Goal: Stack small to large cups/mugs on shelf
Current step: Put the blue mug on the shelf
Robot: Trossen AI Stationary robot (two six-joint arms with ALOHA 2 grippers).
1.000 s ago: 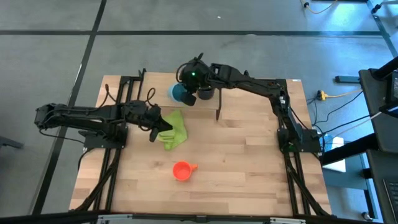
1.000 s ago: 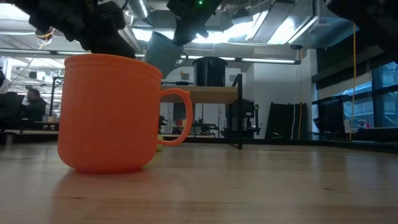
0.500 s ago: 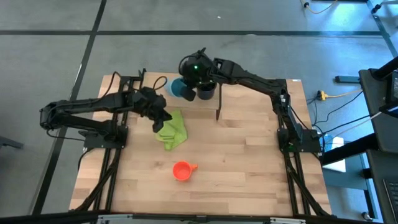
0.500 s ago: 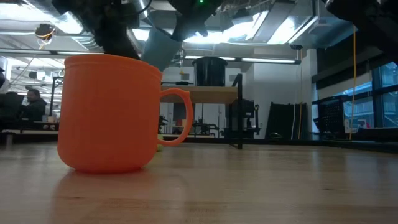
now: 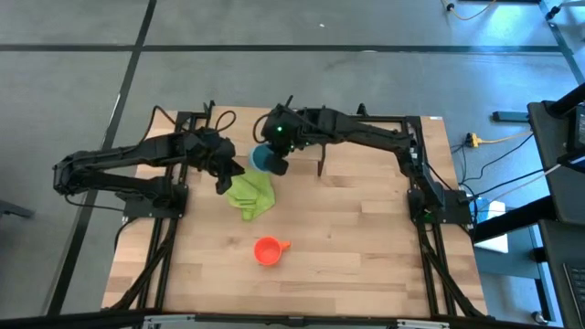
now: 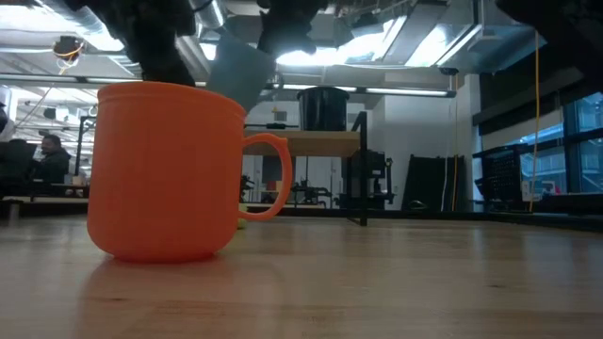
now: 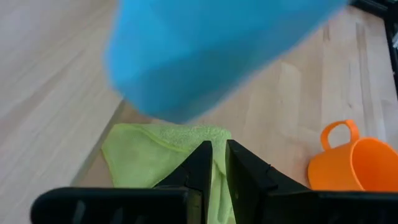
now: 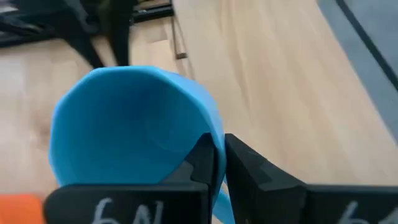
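My right gripper (image 5: pixel 274 153) is shut on the light blue mug (image 5: pixel 261 159), held in the air over the far half of the table, beside the green cloth (image 5: pixel 251 194). My left gripper (image 5: pixel 223 181) hovers shut just left of that mug, above the cloth's left edge. In the left wrist view the blue mug (image 7: pixel 205 50) fills the space ahead of the shut fingers. The small orange mug (image 5: pixel 266 250) stands upright on the tabletop near the near edge. The dark navy mug (image 6: pixel 320 108) stands on the shelf (image 6: pixel 311 143); in the high view my right arm hides it. My right gripper pinches the blue mug's rim wall (image 8: pixel 219 138), one finger (image 8: pixel 200 163) inside the mouth and the other (image 8: pixel 245 169) outside. The fingers come from above, slanting down. The mug (image 6: pixel 240 71) is lifted clear of the table and hangs tilted below them.
The green cloth (image 7: pixel 161 158) lies crumpled on the table under my left gripper. One black shelf leg (image 5: pixel 320 167) stands right of the blue mug. Bare tabletop (image 5: pixel 366 238) spreads over the near and right parts. A person (image 6: pixel 47 155) sits far off in the room.
My right gripper has carried the blue mug away from the shelf toward the table's near edge, closer to the cloth. My left gripper has drawn slightly toward the far edge; the cloth has stayed put.
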